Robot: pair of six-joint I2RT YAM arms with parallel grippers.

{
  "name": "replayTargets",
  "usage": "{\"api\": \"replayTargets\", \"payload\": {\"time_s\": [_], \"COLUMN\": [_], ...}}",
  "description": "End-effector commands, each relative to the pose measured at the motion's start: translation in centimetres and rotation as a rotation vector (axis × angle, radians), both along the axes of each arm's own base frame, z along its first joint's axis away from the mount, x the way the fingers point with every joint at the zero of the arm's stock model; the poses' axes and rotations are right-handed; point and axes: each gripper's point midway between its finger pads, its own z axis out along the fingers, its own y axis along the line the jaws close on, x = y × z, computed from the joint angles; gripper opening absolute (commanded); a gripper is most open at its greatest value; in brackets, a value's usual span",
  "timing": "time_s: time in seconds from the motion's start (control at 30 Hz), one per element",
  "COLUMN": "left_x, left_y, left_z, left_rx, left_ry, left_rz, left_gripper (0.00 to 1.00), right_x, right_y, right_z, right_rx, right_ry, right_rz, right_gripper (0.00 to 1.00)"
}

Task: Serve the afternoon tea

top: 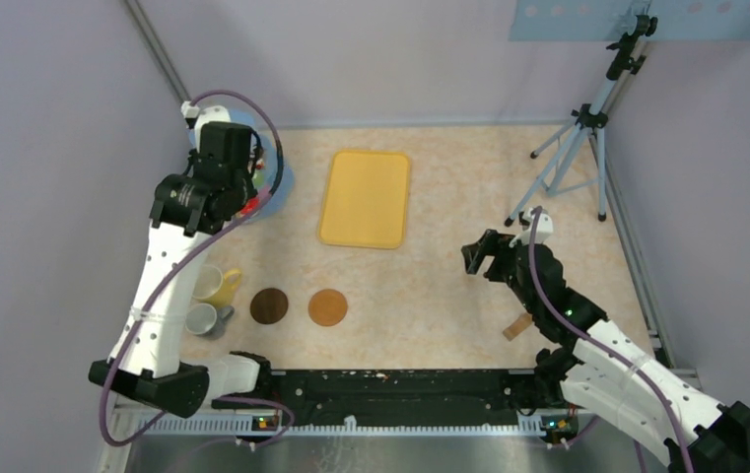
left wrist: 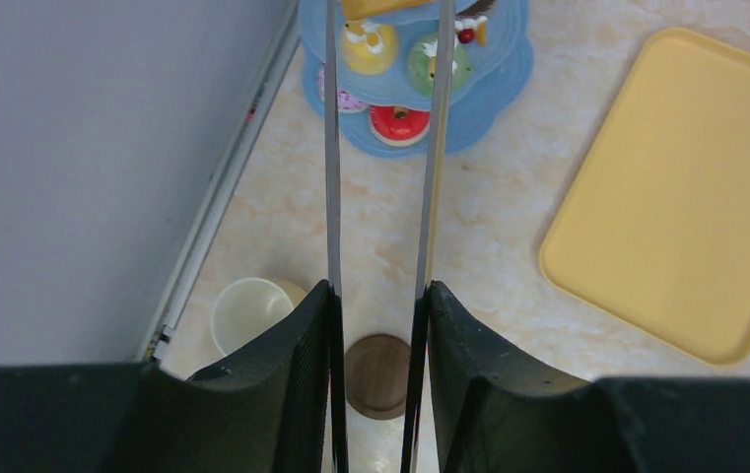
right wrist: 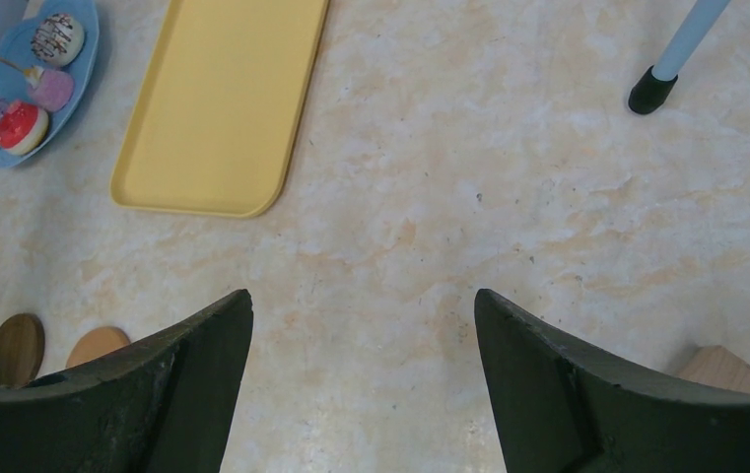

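Note:
My left gripper [left wrist: 378, 291] is shut on long metal tongs [left wrist: 332, 158], held high over the table's left side [top: 242, 187]. The tong arms reach to a blue tiered stand [left wrist: 489, 89] with toy cakes: a yellow one [left wrist: 369, 44], a green one [left wrist: 440, 61] and a red doughnut [left wrist: 400, 123]. An orange piece [left wrist: 380, 8] shows between the tong tips at the frame's top edge. The yellow mug [top: 215, 285], the grey-white mug [top: 201, 318] and two brown coasters [top: 269, 305] [top: 327, 307] sit near the front left. My right gripper [top: 479, 254] [right wrist: 363, 296] hangs open over bare table.
A yellow tray [top: 366, 197] lies in the middle at the back. A small wooden block [top: 518, 325] lies beside the right arm. A tripod [top: 578, 148] stands at the back right. Walls close in the left and back sides.

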Motion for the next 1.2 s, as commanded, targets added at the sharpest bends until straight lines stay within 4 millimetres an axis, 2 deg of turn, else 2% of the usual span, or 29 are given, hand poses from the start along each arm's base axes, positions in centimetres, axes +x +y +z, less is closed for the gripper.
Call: {"api": "replayTargets", "payload": {"time_s": [0.0, 0.1, 0.23, 0.37, 0.57, 0.83, 1.0, 1.17], "left_x": [2.7, 4.9, 7.4, 9.0, 8.6, 7.5, 7.6, 7.7], "left_y": [2.8, 4.2, 5.0, 5.3, 6.4, 6.5, 6.6, 6.5], "left_z": [2.0, 1.8, 2.0, 1.1, -0.3, -1.2, -2.0, -2.5], "left_rx": [0.065, 0.034, 0.046, 0.052, 0.085, 0.083, 0.091, 0.086], "left_ry": [-0.069, -0.086, -0.119, -0.087, -0.041, -0.021, 0.001, 0.007], "left_rz": [0.008, 0.021, 0.039, 0.044, 0.094, 0.094, 0.100, 0.093], "left_gripper": [0.40, 0.38, 0.37, 0.37, 0.39, 0.42, 0.44, 0.50], "right_x": [0.6, 0.6, 0.6, 0.5, 0.5, 0.5, 0.4, 0.5], "right_y": [0.3, 0.2, -0.1, -0.3, -0.4, -0.1, -0.1, -0.1], "right_z": [1.0, 1.2, 1.3, 1.2, 1.4, 1.4, 1.4, 1.6], "right_rx": [0.017, 0.015, 0.001, 0.001, 0.004, 0.008, 0.010, 0.008], "right_ry": [-0.034, -0.037, -0.036, -0.034, -0.035, -0.034, -0.033, -0.038], "right_rz": [0.004, 0.001, -0.010, -0.018, -0.023, -0.012, -0.011, -0.013], "right_gripper": [0.82, 0.82, 0.82, 0.81, 0.82, 0.82, 0.82, 0.82]}}
